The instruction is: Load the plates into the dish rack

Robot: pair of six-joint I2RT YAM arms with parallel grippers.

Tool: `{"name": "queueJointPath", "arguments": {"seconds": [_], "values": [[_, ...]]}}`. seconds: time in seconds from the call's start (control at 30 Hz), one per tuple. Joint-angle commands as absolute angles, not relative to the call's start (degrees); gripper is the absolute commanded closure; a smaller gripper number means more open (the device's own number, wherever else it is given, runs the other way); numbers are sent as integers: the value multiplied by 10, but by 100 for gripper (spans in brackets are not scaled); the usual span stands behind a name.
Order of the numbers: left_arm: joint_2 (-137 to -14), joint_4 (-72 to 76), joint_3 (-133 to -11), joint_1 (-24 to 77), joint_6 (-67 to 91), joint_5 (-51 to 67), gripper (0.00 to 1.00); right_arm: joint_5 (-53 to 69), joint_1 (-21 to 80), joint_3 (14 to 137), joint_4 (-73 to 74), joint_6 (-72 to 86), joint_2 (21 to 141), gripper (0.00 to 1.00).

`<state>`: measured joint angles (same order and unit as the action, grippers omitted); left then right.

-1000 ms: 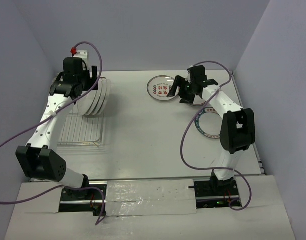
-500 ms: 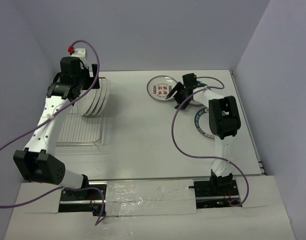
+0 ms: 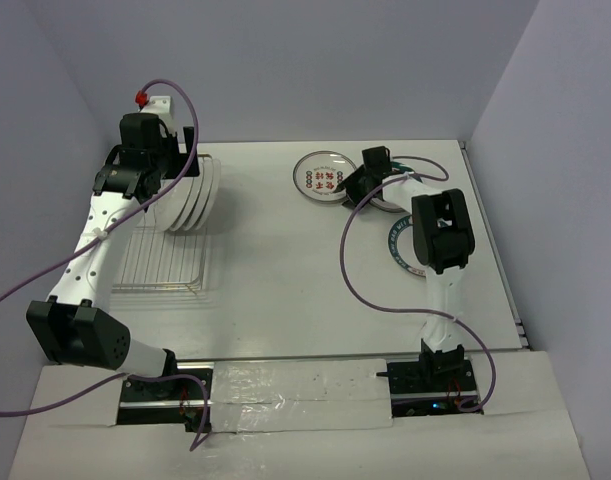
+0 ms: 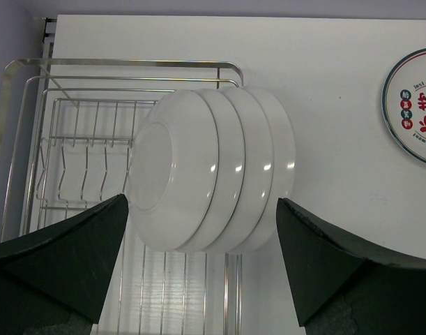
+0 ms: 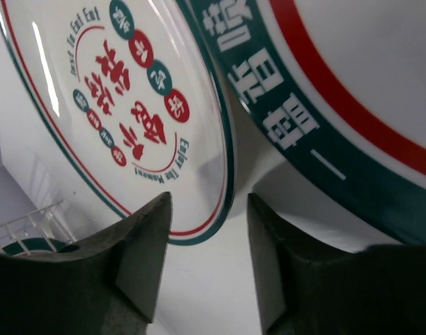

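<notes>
Several white plates (image 4: 213,174) stand on edge, backs toward the camera, at the far end of the silver wire dish rack (image 4: 80,150); they also show in the top view (image 3: 193,195), as does the rack (image 3: 160,262). My left gripper (image 4: 202,279) is open wide and empty above them, also seen in the top view (image 3: 145,168). My right gripper (image 5: 207,241) is open and low over the table, at the near rim of a plate with red characters (image 5: 129,105), seen in the top view (image 3: 323,178). A teal-rimmed, red-ringed plate (image 5: 338,91) lies just to its right.
A third flat plate with a teal ring (image 3: 398,247) lies partly under my right arm's upper link. The right arm's purple cable (image 3: 360,270) loops over the table's middle. The enclosure walls stand close on the left, back and right.
My right gripper has swung left and dropped to the rim of the red-character plate, with the arm folding over. My left gripper has shifted slightly up and stays open over the racked plates.
</notes>
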<state>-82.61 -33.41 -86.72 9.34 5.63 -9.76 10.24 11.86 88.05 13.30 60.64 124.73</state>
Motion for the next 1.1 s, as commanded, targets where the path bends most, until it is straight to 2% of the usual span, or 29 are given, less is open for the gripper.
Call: {"name": "queueJointPath", "arguments": {"seconds": [0.0,0.07,0.1,0.17,0.3,0.53,0.8,1.07], "values": [[-824,-310,-880,96,65,-88,3,70,120,901,137,621,1276,47],[-828,-313,-882,96,67,-89,3,72,121,904,141,624,1284,53],[-829,-315,-885,96,69,-90,1,72,121,904,142,624,1285,61],[-831,-320,-887,96,70,-89,1,74,121,902,142,623,1288,69],[-824,-323,-893,96,72,-80,1,104,125,893,143,614,1278,100],[-782,-312,-889,96,74,-27,1,156,153,846,102,506,1134,100],[-772,-323,-918,98,57,202,1,244,178,818,69,325,972,100],[-799,-348,-941,115,45,277,1,344,206,801,97,196,880,100]]}}
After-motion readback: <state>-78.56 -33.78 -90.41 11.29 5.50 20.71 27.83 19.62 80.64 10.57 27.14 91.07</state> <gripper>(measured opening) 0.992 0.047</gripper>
